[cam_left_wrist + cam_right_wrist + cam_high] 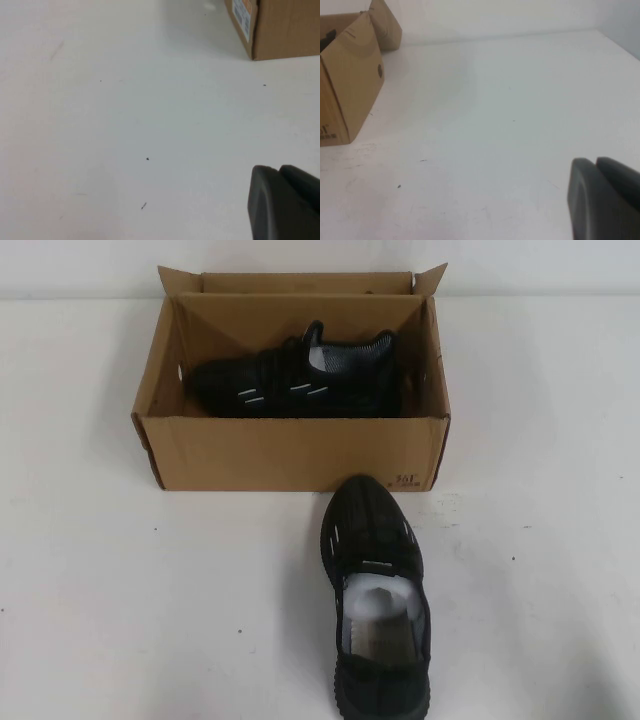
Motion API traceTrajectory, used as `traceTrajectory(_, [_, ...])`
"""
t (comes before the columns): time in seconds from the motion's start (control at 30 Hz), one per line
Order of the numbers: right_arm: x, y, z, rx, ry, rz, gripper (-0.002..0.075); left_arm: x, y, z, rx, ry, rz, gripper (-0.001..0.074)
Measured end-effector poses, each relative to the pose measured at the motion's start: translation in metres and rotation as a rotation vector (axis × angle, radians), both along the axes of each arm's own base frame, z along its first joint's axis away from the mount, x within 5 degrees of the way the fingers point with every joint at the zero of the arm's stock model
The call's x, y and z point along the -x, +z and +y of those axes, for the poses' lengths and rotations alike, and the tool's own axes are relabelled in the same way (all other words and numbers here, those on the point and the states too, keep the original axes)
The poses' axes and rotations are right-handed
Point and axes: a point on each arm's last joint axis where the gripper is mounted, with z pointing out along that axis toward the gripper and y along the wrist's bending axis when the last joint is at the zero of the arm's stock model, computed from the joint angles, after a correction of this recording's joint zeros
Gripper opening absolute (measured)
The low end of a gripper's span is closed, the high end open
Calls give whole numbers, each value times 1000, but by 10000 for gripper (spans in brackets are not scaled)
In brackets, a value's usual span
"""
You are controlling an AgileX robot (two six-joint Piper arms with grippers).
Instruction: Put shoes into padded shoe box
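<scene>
**Halfway: one shoe boxed, one waiting**

One black knit sneaker [300,380] is lying inside the brown corrugated cardboard box [290,452] at upper centre; the second sneaker [378,590] is sitting on the white table [120,590] at lower centre, just before the box. The left gripper [285,202] and right gripper [605,197] are hovering over bare table, holding nothing; whether their claws are apart or together I cannot tell.

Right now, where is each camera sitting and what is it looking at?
High view: raised, looking down at the cardboard shoe box, one sneaker inside, one outside; no arms show.
Left wrist view: low over the table; left tool at the edge.
Right wrist view: low too; right tool at the edge.
All three share the box.
</scene>
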Motion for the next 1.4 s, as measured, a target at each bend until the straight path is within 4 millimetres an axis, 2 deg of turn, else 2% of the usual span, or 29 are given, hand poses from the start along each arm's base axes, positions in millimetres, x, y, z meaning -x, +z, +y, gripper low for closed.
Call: traceTrajectory(1.4, [0, 2, 1, -57, 3, -19, -6, 0, 0, 0, 0, 0, 0, -4])
